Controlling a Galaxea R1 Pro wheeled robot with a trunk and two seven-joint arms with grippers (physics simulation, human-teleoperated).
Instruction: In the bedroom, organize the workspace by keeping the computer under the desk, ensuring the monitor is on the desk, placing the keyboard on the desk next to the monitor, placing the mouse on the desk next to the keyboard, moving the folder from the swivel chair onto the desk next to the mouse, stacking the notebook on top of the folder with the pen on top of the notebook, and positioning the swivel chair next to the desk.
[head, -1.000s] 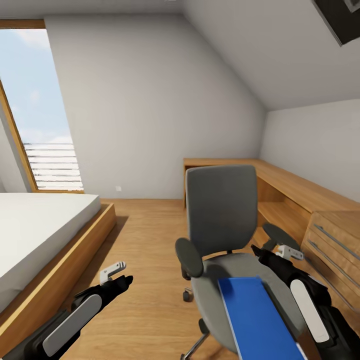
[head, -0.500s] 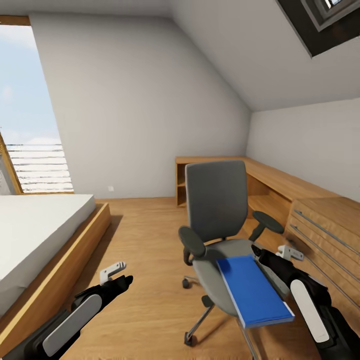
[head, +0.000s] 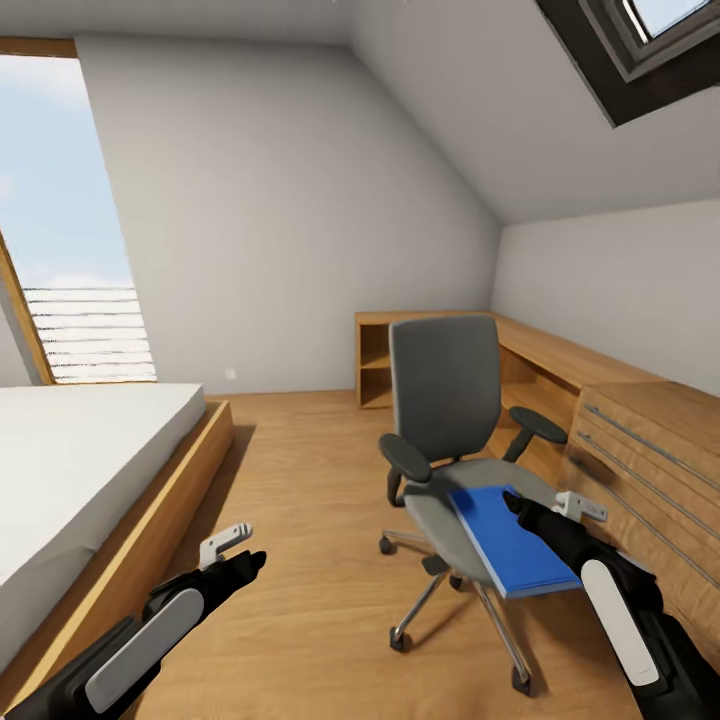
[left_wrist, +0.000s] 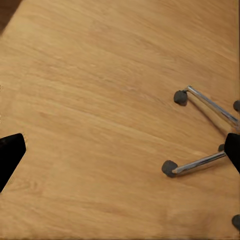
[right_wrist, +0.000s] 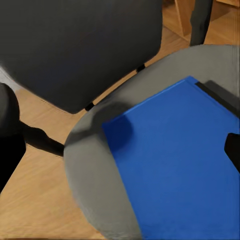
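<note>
The swivel chair (head: 445, 400), with grey seat and back and black armrests, stands on the wood floor right of centre in the head view. On its seat (right_wrist: 95, 165) lies the flat blue folder (head: 512, 543), reaching past the seat's front edge. My right gripper (head: 520, 505) hangs open just above the folder's near part; in the right wrist view the folder (right_wrist: 175, 165) lies straight under the right gripper (right_wrist: 120, 150). My left gripper (head: 245, 563) is open over bare floor to the chair's left, and the chair's chrome legs and castors (left_wrist: 170, 167) lie at the right in the left wrist view.
A low bed (head: 90, 450) in a wood frame fills the left. A light-wood drawer chest (head: 650, 450) stands close at the right, and a low wood shelf (head: 440, 335) runs along the far wall behind the chair. Open floor (head: 300, 480) lies between bed and chair.
The whole picture has shifted: the camera has drawn back, so the chair and folder look smaller and farther off. Both arms keep their places in the picture.
</note>
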